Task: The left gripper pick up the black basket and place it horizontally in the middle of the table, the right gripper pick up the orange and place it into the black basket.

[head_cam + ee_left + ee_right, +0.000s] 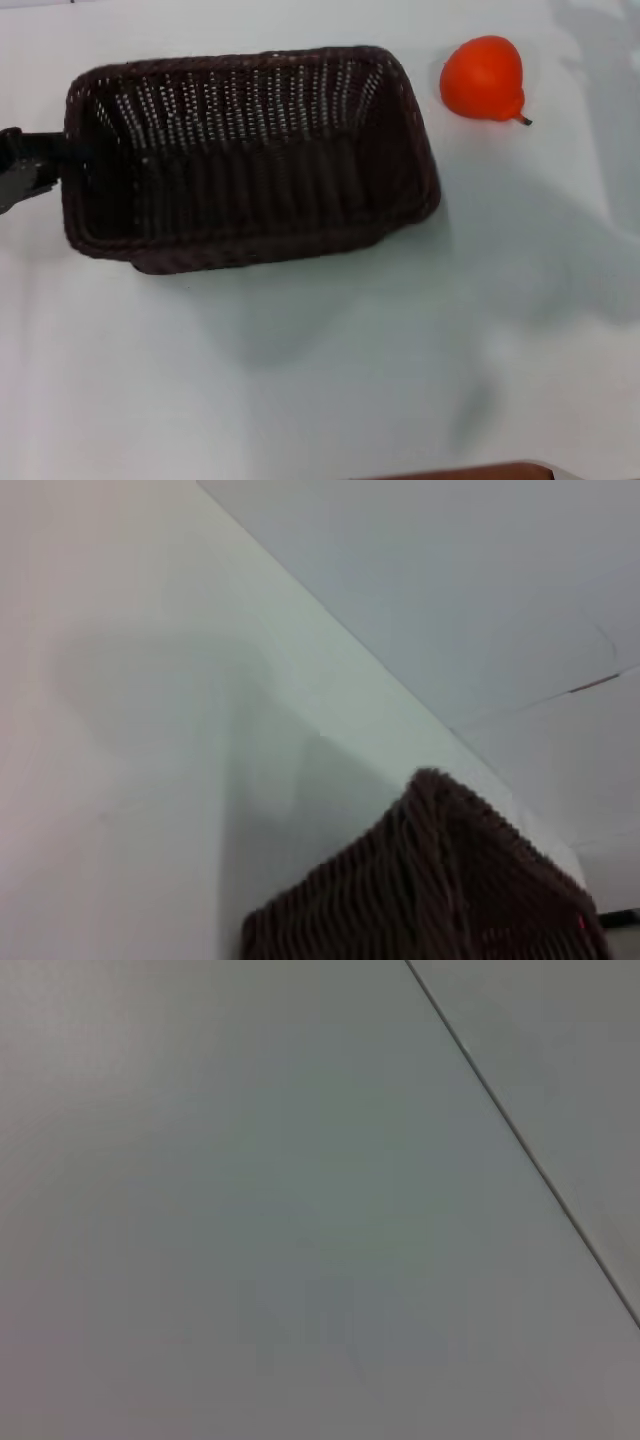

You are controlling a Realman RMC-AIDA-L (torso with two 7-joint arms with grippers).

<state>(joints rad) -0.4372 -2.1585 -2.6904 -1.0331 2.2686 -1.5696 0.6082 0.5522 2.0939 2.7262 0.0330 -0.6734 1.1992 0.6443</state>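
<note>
The black basket (250, 110) lies lengthwise across the left and middle of the table (330, 380), open side up and empty, with a soft shadow under its near side. My left gripper (45, 160) shows as black fingers at the basket's left short rim and is closed on it. A corner of the basket also shows at the bottom right of the left wrist view (450, 890). The orange (483, 78) pear lies on the table to the right of the basket's far right corner, apart from it. My right gripper is out of view; the right wrist view shows only bare tabletop.
A brown edge (470, 472) shows at the very front of the head view. A thin seam line (520, 1140) crosses the surface in the right wrist view. A table edge and a wall show in the left wrist view.
</note>
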